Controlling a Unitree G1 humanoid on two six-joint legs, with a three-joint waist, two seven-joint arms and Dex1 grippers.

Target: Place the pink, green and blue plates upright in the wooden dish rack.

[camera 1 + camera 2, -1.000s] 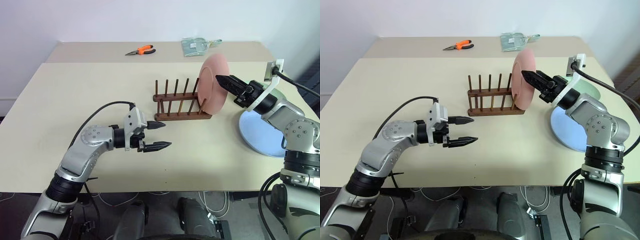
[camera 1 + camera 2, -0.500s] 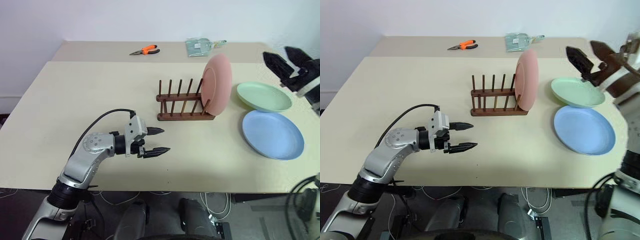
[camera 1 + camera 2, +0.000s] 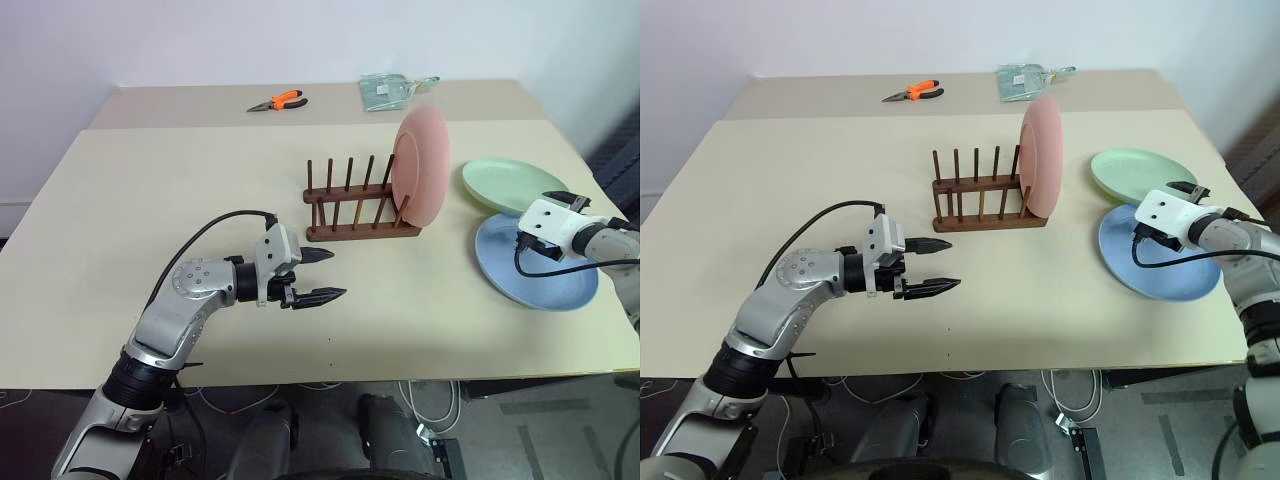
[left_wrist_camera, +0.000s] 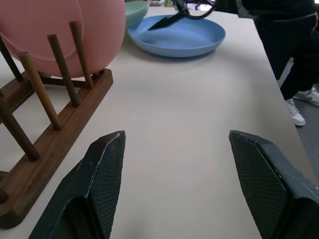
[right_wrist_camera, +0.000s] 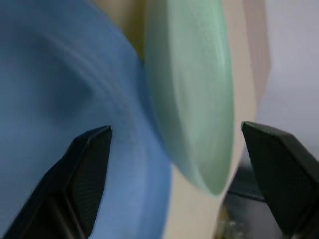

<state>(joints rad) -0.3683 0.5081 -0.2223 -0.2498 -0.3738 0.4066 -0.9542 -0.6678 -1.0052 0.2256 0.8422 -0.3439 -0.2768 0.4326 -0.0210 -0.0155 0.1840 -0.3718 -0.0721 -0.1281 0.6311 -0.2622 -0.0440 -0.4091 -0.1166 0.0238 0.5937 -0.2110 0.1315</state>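
The pink plate (image 3: 420, 168) stands upright in the right end of the wooden dish rack (image 3: 360, 205). To the right of the rack, the green plate (image 3: 513, 186) lies flat on the table. The blue plate (image 3: 535, 262) lies flat just in front of it. My right gripper (image 5: 175, 127) hangs low over the blue plate, open, with the green plate's rim between its spread fingers and nothing held. My left gripper (image 3: 322, 275) is open and empty above the table, in front of the rack's left end.
Orange-handled pliers (image 3: 280, 100) and a clear plastic dustpan (image 3: 390, 90) lie at the table's far edge. Several rack slots left of the pink plate stand free. A person's dark trousers and shoe (image 4: 299, 112) show beyond the table's right side.
My right gripper has left the pink plate standing in the rack. It swung right and down to the blue and green plates, rolling its wrist. The left arm kept still.
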